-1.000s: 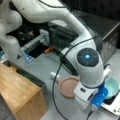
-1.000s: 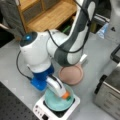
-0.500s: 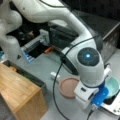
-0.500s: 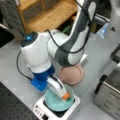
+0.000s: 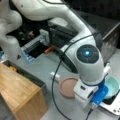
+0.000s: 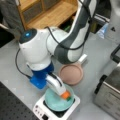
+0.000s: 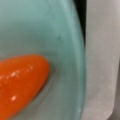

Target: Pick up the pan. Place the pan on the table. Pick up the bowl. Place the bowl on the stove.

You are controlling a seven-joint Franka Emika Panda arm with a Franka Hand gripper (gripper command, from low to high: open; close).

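Bowl: your teal bowl [image 6: 58,101] sits on the stove [image 6: 56,110], so it already has its spot.
Carrot: it lies inside the bowl [image 7: 20,82].
Pan: the pink pan [image 6: 71,73] rests flat on the table [image 6: 15,65], just beside the stove.
Claw: your gripper [image 6: 65,95] is down at the bowl's rim; it is wide open and holds nothing.

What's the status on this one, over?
Gripper down at the bowl, which sits on the stove. Carrot inside the bowl. Pan on the table beside the stove. Nothing in the way.
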